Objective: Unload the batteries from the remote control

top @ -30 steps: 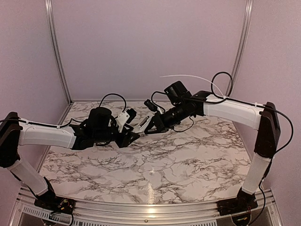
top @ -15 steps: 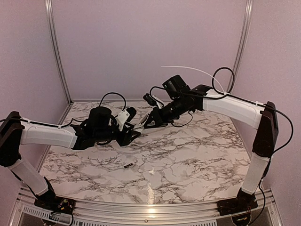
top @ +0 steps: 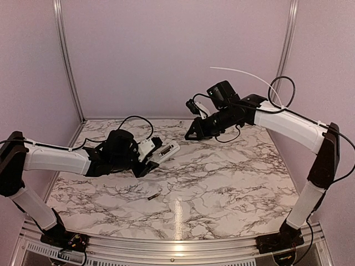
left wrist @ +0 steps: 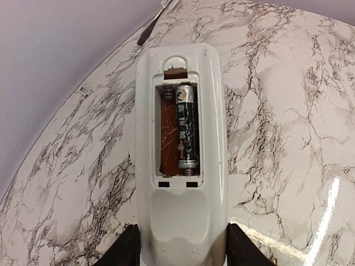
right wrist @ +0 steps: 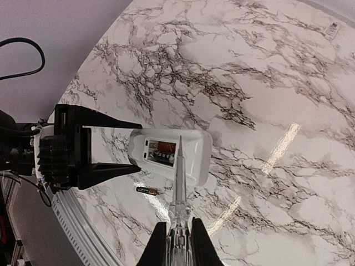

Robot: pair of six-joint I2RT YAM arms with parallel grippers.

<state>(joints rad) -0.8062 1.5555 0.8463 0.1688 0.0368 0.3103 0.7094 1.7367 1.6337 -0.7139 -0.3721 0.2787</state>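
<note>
Remote control (left wrist: 180, 221) gripped by left tool (left wrist: 183, 248), clear of table (top: 233, 183) edges; right tool (right wrist: 179, 241), well apart, pinches pick (right wrist: 179, 166).

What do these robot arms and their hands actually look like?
The left arm and right arm have white tube-like links with black joints. The left hand and right hand are black, two-fingered. Black cables loop near the wrists.

The top view looks down and forward from high behind the near edge, taking in the whole table (top: 233, 183). The left wrist view sits close over the remote (left wrist: 183, 221), looking along it. The right wrist view looks down from farther off, sharing the remote and a loose battery (right wrist: 147, 190) with the top view.
</note>
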